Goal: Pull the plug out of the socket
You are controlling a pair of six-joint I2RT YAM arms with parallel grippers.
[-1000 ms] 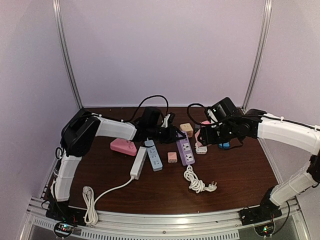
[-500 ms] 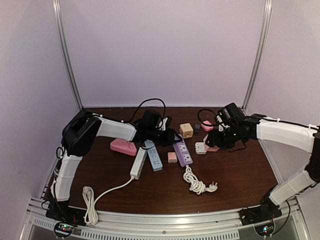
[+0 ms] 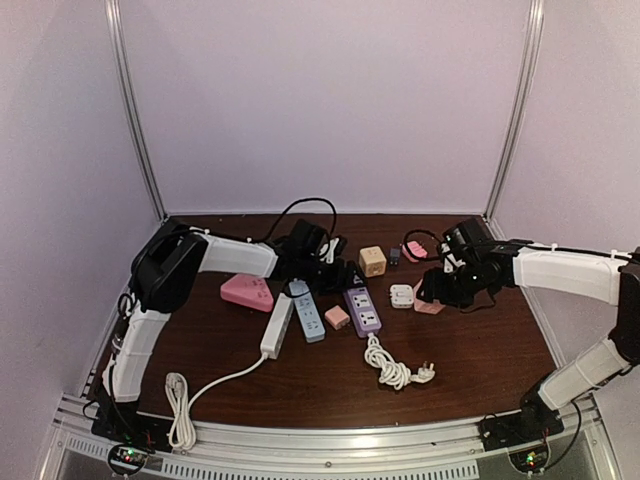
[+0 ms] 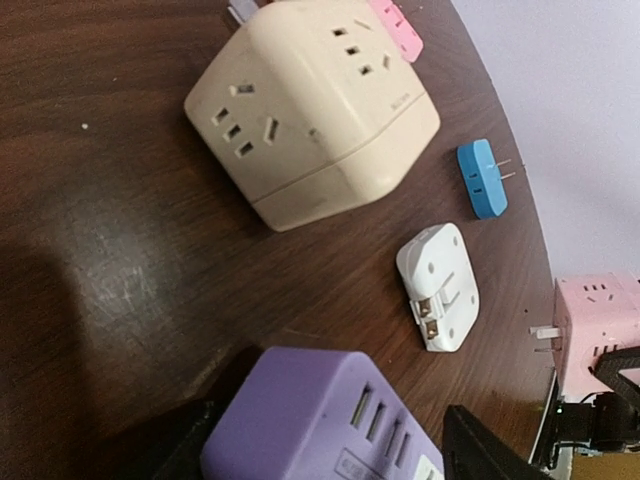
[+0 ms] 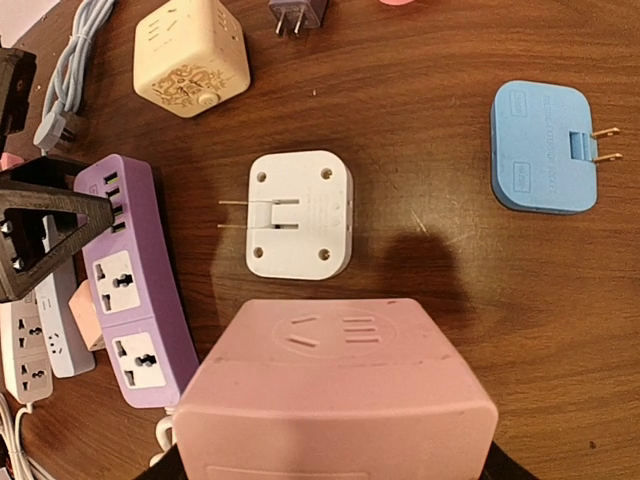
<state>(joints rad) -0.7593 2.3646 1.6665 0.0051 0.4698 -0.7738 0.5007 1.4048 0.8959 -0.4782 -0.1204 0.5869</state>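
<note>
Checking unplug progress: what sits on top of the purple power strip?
On the purple power strip, two bare sockets, nothing plugged in. The pink cube covers its near corner.

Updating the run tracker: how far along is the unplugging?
Done: the pink cube-shaped plug adapter is clear of the purple plastic power strip. In hand: the right gripper holds the adapter; the left gripper stands open around the strip's end. Remaining: probably set the adapter down and retract both arms.

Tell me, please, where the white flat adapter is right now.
In the top view the white adapter lies right of centre, between the purple power strip and the pink cube socket held by the right claw.
</note>
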